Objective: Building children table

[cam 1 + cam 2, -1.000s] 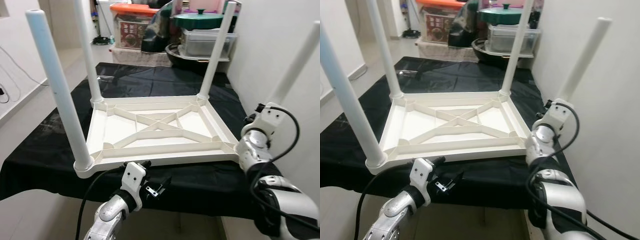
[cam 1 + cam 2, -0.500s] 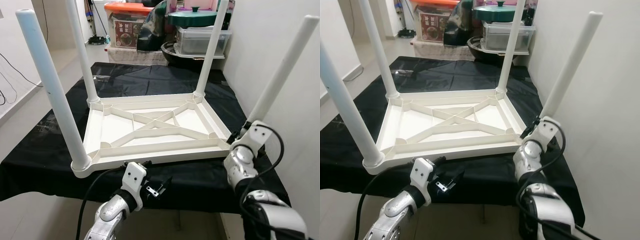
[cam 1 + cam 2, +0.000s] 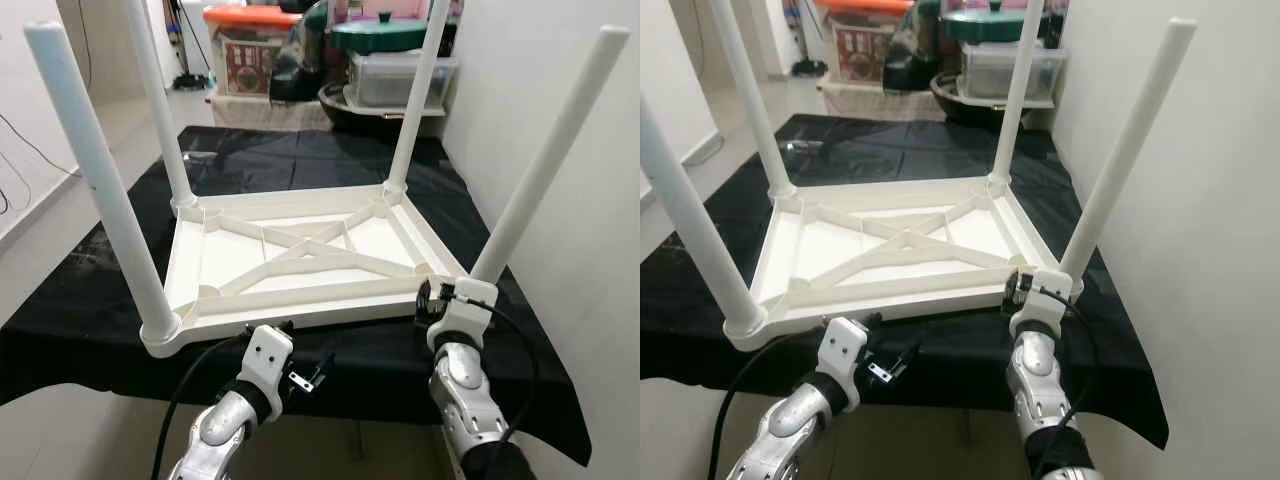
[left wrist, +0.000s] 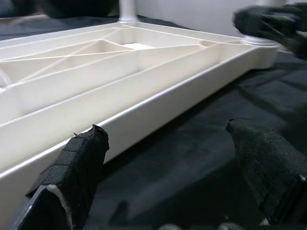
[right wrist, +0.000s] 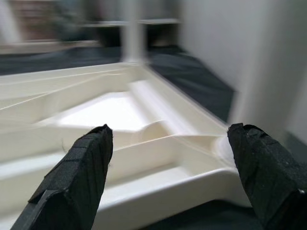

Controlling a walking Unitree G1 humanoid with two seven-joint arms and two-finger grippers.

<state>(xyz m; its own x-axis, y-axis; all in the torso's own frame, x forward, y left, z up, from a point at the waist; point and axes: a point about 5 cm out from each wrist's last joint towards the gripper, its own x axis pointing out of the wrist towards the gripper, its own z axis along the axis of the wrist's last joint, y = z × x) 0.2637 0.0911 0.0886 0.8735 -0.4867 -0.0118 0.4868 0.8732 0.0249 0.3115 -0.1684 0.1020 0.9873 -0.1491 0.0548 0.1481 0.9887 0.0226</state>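
Table (image 3: 300, 265) upside down; both hands, left (image 4: 177, 167) and right (image 5: 168, 167), spread wide at near edge.

Upturned table (image 3: 300, 260) on cloth (image 3: 90, 300), storage boxes (image 3: 400, 75) behind.

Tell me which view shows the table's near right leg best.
The right eye view: the near right leg shows whole, from socket to tip, above the open right gripper. The left eye view shows it whole too, nearer the frame edge. The right wrist view has only a blurred stretch of it.
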